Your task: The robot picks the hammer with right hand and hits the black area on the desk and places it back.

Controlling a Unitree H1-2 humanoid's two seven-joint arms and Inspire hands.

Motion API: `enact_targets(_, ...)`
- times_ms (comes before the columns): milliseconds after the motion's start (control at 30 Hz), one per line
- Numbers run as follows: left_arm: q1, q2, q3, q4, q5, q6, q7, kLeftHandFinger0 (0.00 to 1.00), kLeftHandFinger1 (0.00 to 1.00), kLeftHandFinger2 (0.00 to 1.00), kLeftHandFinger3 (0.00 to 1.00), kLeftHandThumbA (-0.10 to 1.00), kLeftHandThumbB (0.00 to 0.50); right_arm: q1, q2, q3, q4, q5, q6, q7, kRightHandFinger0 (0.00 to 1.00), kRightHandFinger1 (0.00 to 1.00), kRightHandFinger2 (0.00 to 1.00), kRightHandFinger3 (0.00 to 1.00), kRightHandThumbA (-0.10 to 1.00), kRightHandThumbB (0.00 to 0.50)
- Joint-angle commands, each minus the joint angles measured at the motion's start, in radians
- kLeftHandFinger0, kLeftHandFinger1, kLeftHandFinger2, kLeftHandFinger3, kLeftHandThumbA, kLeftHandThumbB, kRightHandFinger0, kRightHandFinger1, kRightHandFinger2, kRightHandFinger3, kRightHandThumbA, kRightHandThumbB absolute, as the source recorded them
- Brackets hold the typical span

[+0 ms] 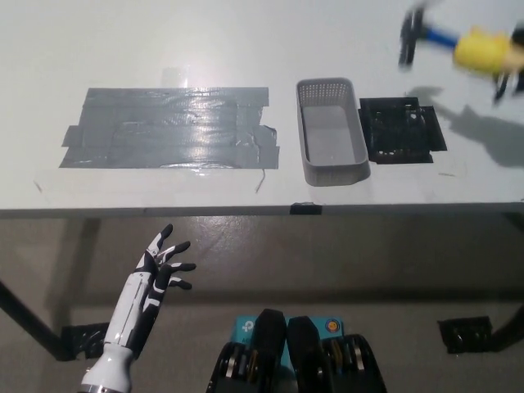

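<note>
Nearest the camera, below the desk's front edge, the white left hand (160,266) rests in the air at the lower left, fingers spread wide and holding nothing. On the desk (246,33), a large patch of grey tape (168,127) lies toward the left. To its right, near the front edge, stands an empty grey basket (331,131). Just beside the basket, toward the desk's right edge, is the black area (403,129), untouched at this moment. Farthest, at the far right corner, the black right hand (509,61) grips the hammer (450,42) by its yellow handle, raised above the desk and blurred with motion, its head hanging above and behind the black area. This looks like the striking step. The next move calls for swinging the head down squarely onto the black area, clear of the basket.
</note>
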Motion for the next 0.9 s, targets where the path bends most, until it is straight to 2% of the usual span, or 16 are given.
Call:
enact_targets(0, -0.011, 0.008, -0.002, -0.026, -0.006, -0.037, -0.008, 0.56, 0.69, 0.84, 1.00, 1.00, 0.019, 0.033, 0.021, 0.062, 0.027, -0.084, -0.104, -0.117, 0.00, 0.39, 0.79, 0.76, -0.10, 0.181)
enact_targets(33, -0.014, 0.009, -0.002, -0.024, -0.007, -0.038, -0.008, 0.56, 0.69, 0.84, 1.00, 1.00, 0.018, 0.049, 0.025, 0.078, 0.031, -0.093, -0.115, -0.133, 0.00, 0.43, 0.85, 0.74, -0.10, 0.169)
enact_targets(67, -0.015, 0.009, -0.002, -0.023, -0.008, -0.040, -0.008, 0.56, 0.69, 0.84, 1.00, 1.00, 0.019, 0.058, 0.027, 0.091, 0.033, -0.104, -0.128, -0.148, 0.11, 0.54, 0.90, 0.63, -0.10, 0.164)
enact_targets(100, -0.015, 0.010, 0.000, -0.019, -0.010, -0.044, -0.007, 0.56, 0.69, 0.84, 1.00, 1.00, 0.021, 0.076, 0.030, 0.115, 0.033, -0.126, -0.145, -0.165, 0.13, 0.55, 0.87, 0.59, -0.10, 0.153)
enact_targets(133, -0.013, 0.011, 0.001, -0.019, -0.010, -0.044, -0.007, 0.56, 0.69, 0.84, 1.00, 1.00, 0.023, 0.079, 0.032, 0.119, 0.034, -0.129, -0.146, -0.167, 0.12, 0.55, 0.88, 0.58, -0.10, 0.149)
enact_targets(167, -0.015, 0.012, 0.001, -0.018, -0.013, -0.044, -0.009, 0.56, 0.68, 0.84, 1.00, 1.00, 0.022, 0.085, 0.030, 0.132, 0.025, -0.139, -0.132, -0.167, 0.00, 0.43, 0.79, 0.75, -0.10, 0.161)
enact_targets(267, -0.016, 0.012, 0.001, -0.018, -0.013, -0.038, -0.010, 0.57, 0.68, 0.84, 1.00, 1.00, 0.030, 0.071, 0.023, 0.136, 0.028, -0.136, -0.133, -0.169, 0.00, 0.36, 0.70, 0.54, -0.10, 0.176)
enact_targets(300, -0.017, 0.012, 0.000, -0.016, -0.009, -0.040, -0.008, 0.57, 0.68, 0.84, 1.00, 1.00, 0.030, 0.062, 0.024, 0.134, 0.029, -0.136, -0.116, -0.169, 0.00, 0.39, 0.73, 0.72, -0.10, 0.174)
enact_targets(400, -0.015, 0.013, 0.000, -0.014, -0.007, -0.043, -0.007, 0.57, 0.68, 0.84, 1.00, 1.00, 0.020, 0.027, 0.022, 0.135, 0.050, -0.145, -0.122, -0.175, 0.00, 0.48, 0.91, 0.43, -0.10, 0.125)
enact_targets(433, -0.014, 0.011, 0.000, -0.014, -0.009, -0.040, -0.007, 0.57, 0.67, 0.84, 1.00, 1.00, 0.020, 0.017, 0.019, 0.134, 0.051, -0.147, -0.129, -0.178, 0.02, 0.55, 0.97, 0.73, -0.10, 0.137)
enact_targets(467, -0.012, 0.010, -0.001, -0.015, -0.009, -0.039, -0.007, 0.57, 0.67, 0.84, 1.00, 1.00, 0.021, 0.011, 0.016, 0.131, 0.051, -0.145, -0.136, -0.179, 0.00, 0.52, 0.88, 0.61, -0.10, 0.133)
enact_targets(600, -0.009, 0.012, -0.003, -0.024, -0.006, -0.031, -0.010, 0.57, 0.67, 0.83, 1.00, 1.00, 0.027, -0.031, -0.003, 0.074, 0.019, -0.085, -0.122, -0.136, 0.00, 0.49, 0.82, 0.25, -0.10, 0.159)
enact_targets(667, -0.013, 0.011, -0.003, -0.024, -0.002, -0.033, -0.008, 0.56, 0.67, 0.83, 1.00, 1.00, 0.029, -0.047, -0.005, 0.019, 0.016, -0.031, -0.105, -0.122, 0.01, 0.61, 0.99, 0.46, -0.10, 0.143)
enact_targets(800, -0.015, 0.014, -0.001, -0.029, -0.004, -0.028, -0.009, 0.56, 0.67, 0.83, 1.00, 1.00, 0.027, -0.111, 0.024, -0.170, 0.117, 0.125, -0.028, -0.070, 0.08, 0.59, 0.93, 0.97, -0.10, 0.106)
enact_targets(833, -0.015, 0.014, -0.001, -0.029, -0.004, -0.028, -0.009, 0.57, 0.67, 0.83, 1.00, 1.00, 0.027, -0.111, 0.026, -0.175, 0.119, 0.121, -0.029, -0.068, 0.06, 0.52, 0.81, 0.89, -0.10, 0.103)
enact_targets(867, -0.015, 0.014, 0.000, -0.022, -0.008, -0.038, -0.009, 0.56, 0.66, 0.82, 1.00, 1.00, 0.026, -0.137, 0.042, -0.261, 0.182, 0.193, 0.009, -0.057, 0.03, 0.51, 0.82, 0.94, -0.10, 0.126)
